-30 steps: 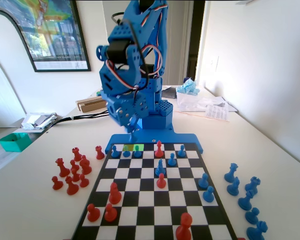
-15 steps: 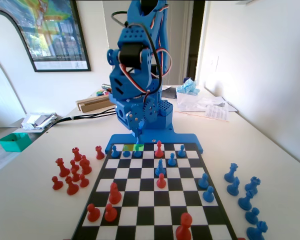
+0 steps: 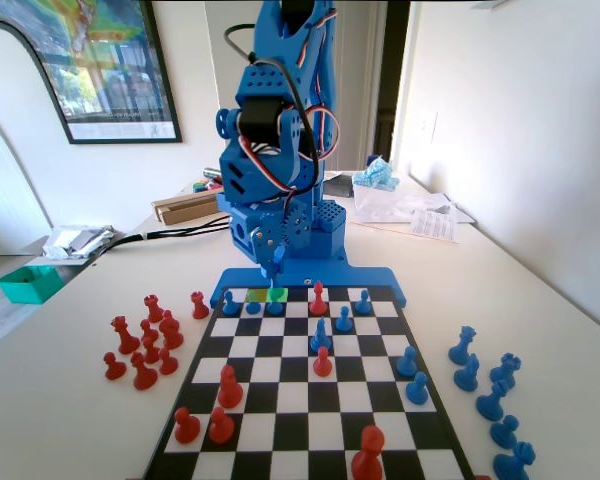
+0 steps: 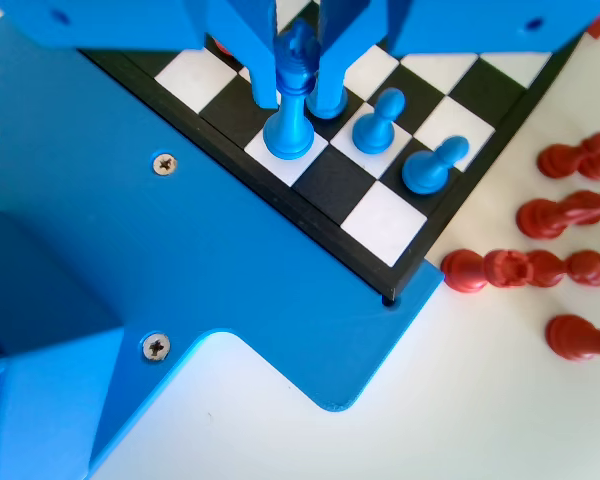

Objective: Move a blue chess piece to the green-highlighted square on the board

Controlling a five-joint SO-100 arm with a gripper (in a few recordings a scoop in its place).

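Here, board (image 3: 310, 385) on pale table (image 3: 80, 400)

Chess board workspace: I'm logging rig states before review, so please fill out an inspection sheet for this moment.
Surface: board lies flat on a pale table.
Job's things: blue chess piece stands upright on a white square in the row nearest the arm; green-highlighted square in that same row.
Clutter: red pieces off the board at fixed-view left, blue pieces at right; more of both on the board.
Grippers: gripper low, jaws either side of the piece; contact unclear.
Cables: wires looped on the arm; dark cable across the table.
Surroundings: framed poster, green tray, papers.
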